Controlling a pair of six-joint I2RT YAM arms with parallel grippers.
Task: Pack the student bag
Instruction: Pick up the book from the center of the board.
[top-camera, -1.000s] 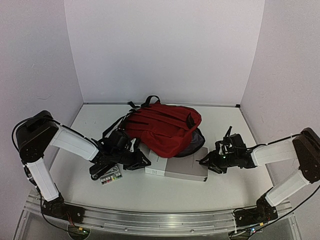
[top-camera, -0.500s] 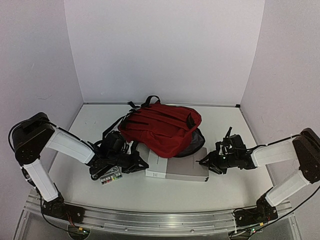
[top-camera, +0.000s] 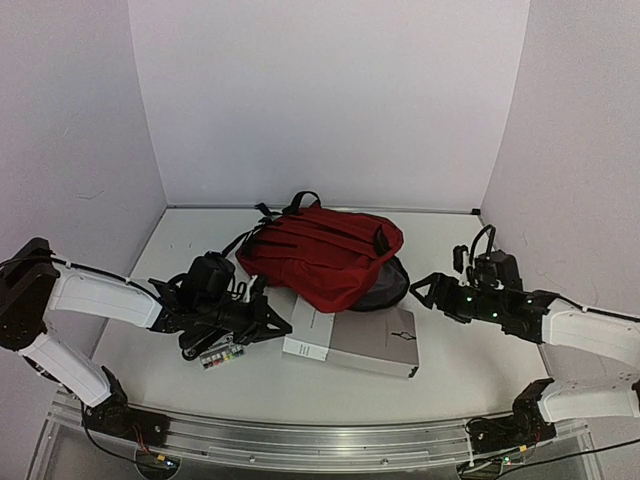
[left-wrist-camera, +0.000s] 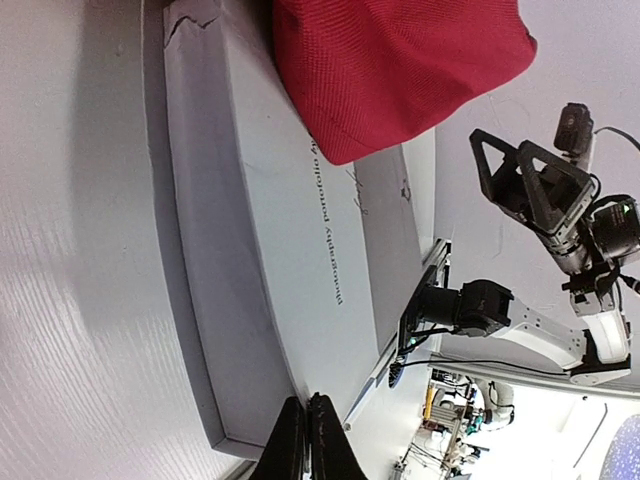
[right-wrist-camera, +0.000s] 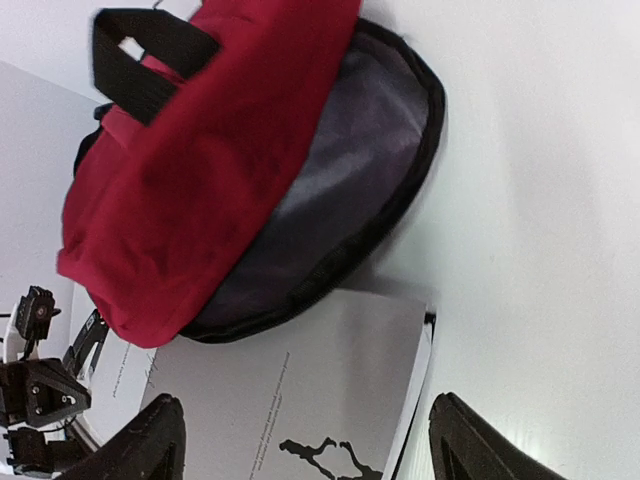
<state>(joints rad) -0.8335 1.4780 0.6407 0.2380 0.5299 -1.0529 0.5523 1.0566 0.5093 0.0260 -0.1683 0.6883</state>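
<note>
A large dark red fabric backpack (top-camera: 325, 255) with black straps lies flat on the white worktop (top-camera: 300, 405), at the middle and toward the far side. Its open mouth, lined in grey, faces right and near. The bag's near edge overlaps the far edge of a flat grey book with white page edges (top-camera: 352, 340), which lies just near of it and has a small dark figure printed on its cover.

The left gripper (top-camera: 276, 322) reaches in low from the left, with its tips at the book's left end. In the left wrist view, the left gripper (left-wrist-camera: 305, 430) has its two fingers pressed together on the edge of the book's left end. A small flat case with rows of coloured squares (top-camera: 221, 354) lies on the worktop just near of the left arm.

The right gripper (top-camera: 437, 292) sits to the right of the bag's mouth, apart from both bag and book. Its fingers are spread wide, and in the right wrist view the right gripper (right-wrist-camera: 300, 420) frames the book's right end with nothing held.
</note>
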